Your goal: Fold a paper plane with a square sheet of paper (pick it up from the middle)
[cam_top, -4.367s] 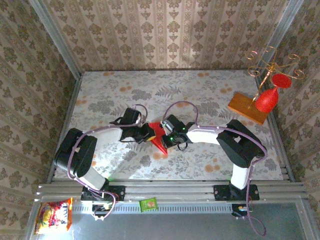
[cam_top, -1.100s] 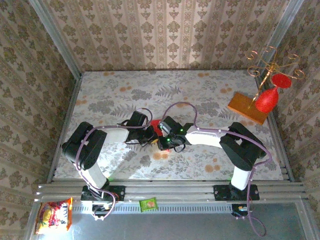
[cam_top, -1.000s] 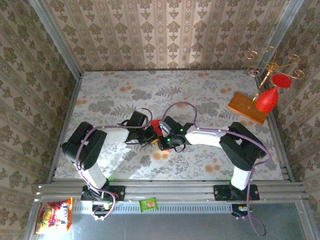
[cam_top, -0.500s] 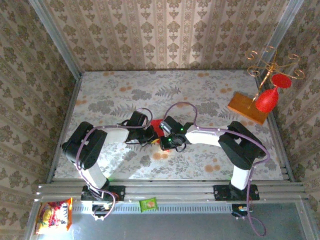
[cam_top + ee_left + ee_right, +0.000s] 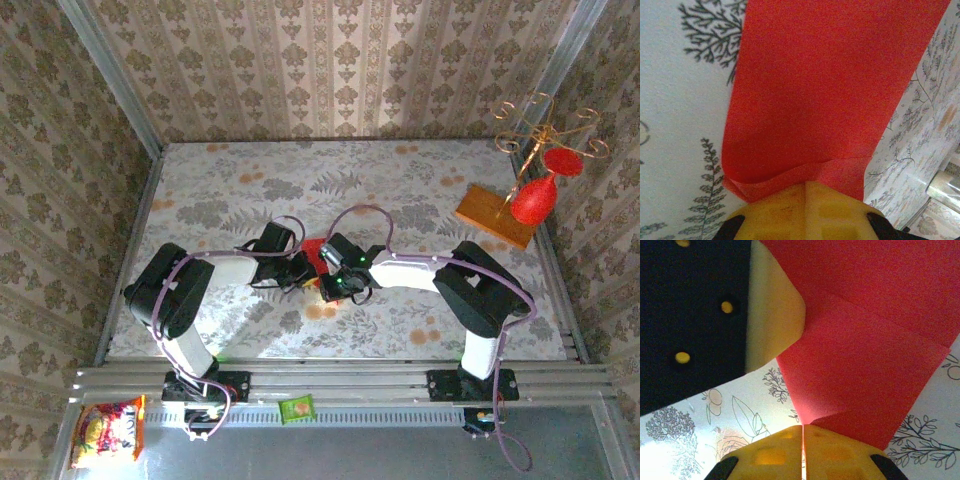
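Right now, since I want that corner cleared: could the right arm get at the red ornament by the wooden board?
Probably not yet: the right gripper is only starting to open on the red paper, which the left gripper also pinches. The table toward the ornament looks free.

Overhead, I see bright, even light; a pale glare patch sits on the worktop [image 5: 240, 340] near its front edge, with soft shadows under the arms [image 5: 420, 270]. Up close, the wrist views are grainy: the paper [image 5: 830, 85] glows saturated red, and the right hand [image 5: 802, 432] is out of focus.
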### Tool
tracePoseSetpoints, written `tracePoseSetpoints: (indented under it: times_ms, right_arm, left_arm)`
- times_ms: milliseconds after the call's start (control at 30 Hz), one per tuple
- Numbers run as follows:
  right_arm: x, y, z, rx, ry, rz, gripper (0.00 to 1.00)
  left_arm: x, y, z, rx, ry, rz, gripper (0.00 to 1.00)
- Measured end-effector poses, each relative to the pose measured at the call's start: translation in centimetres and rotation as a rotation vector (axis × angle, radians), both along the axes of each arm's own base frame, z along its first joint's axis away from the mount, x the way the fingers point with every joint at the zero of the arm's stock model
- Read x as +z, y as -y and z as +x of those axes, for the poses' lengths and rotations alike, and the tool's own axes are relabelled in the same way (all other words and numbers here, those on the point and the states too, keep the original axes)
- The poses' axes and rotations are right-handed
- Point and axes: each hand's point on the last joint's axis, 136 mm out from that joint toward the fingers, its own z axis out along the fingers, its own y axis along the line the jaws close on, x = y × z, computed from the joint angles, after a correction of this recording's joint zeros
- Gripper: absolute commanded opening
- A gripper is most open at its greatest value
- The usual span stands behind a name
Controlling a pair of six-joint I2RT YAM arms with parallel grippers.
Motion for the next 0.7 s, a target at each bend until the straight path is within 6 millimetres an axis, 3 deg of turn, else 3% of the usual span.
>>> tracePoseSetpoints:
  times_ms: [700]
  right_arm:
    - [-0.26, 0.54, 0.14, 0.009, -0.006, -0.001, 0.13]
  left_arm:
    - [0.00, 0.07, 0.14, -0.013, 0.002, -0.008, 0.04]
